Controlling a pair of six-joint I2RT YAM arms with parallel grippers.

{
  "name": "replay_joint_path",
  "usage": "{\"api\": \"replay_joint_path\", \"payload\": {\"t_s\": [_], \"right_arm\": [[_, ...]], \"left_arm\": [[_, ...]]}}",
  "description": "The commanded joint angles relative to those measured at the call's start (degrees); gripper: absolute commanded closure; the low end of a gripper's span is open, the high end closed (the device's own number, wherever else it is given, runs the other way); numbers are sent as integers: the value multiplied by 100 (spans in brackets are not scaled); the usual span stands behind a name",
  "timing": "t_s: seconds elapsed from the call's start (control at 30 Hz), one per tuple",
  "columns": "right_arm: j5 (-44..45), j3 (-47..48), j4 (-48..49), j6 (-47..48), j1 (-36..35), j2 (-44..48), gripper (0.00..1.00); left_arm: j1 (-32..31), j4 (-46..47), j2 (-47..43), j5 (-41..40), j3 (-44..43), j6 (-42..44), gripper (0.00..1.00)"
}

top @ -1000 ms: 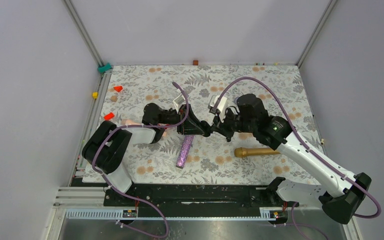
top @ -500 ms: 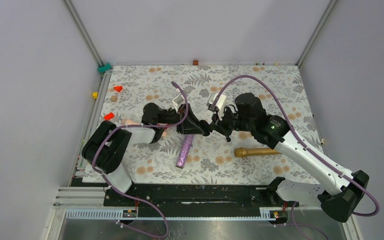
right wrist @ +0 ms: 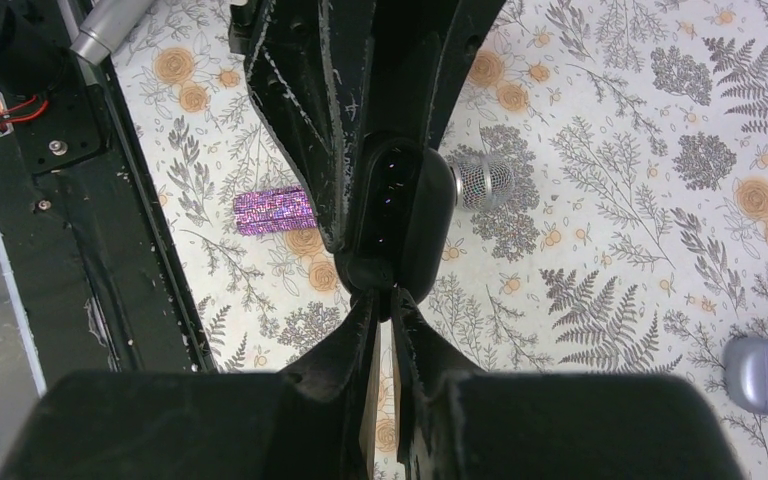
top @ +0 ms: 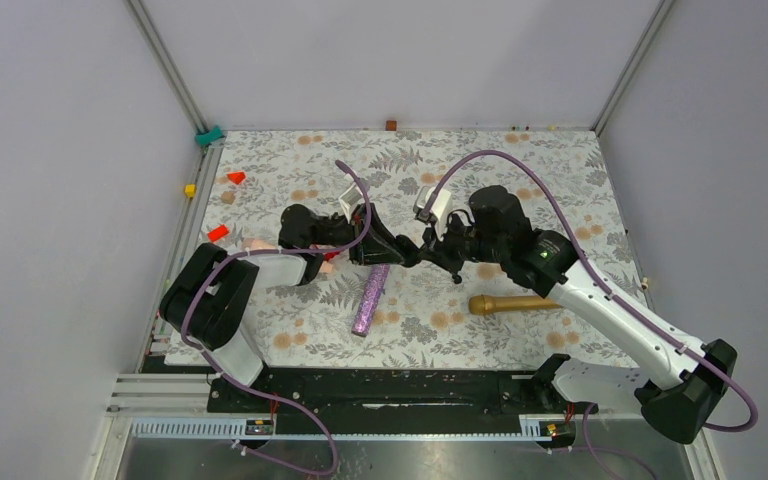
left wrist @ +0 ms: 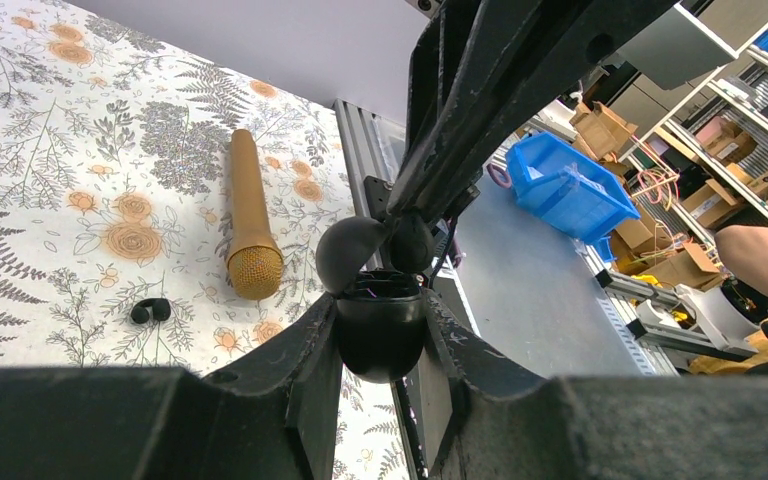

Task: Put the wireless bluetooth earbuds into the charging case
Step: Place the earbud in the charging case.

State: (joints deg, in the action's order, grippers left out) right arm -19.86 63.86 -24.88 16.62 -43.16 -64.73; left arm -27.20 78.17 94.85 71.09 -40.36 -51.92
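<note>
My left gripper (top: 397,253) is shut on the black charging case (left wrist: 380,325), held above the table with its lid (left wrist: 350,250) swung open. The case also shows in the right wrist view (right wrist: 400,215), its dark cavity facing the camera. My right gripper (top: 426,250) meets it tip to tip, shut on a small black earbud (left wrist: 412,244) at the case's open mouth. The right fingers (right wrist: 360,350) are nearly closed at the case's rim. A second black earbud (left wrist: 150,310) lies on the floral table.
A gold microphone (top: 513,303) lies under the right arm and shows in the left wrist view (left wrist: 250,230). A purple glitter microphone (top: 368,300) lies below the grippers. A lilac-grey case (right wrist: 757,373) sits on the table. Small red blocks (top: 236,177) lie far left.
Both grippers have barely moved, staying tip to tip. The left wrist has turned a little. Both holds are unchanged.
</note>
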Motion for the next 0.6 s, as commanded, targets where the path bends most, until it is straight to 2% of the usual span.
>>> {"api": "replay_joint_path", "payload": {"t_s": [0.0, 0.2, 0.57], "right_arm": [[259, -71, 325, -104, -54, 14, 93], [351, -91, 387, -118, -60, 26, 93], [-48, -84, 398, -319, -138, -223, 94]], "left_arm": [[15, 388, -227, -130, 10, 102, 97], [13, 399, -235, -130, 16, 88, 97], [18, 402, -265, -156, 30, 114, 96]]}}
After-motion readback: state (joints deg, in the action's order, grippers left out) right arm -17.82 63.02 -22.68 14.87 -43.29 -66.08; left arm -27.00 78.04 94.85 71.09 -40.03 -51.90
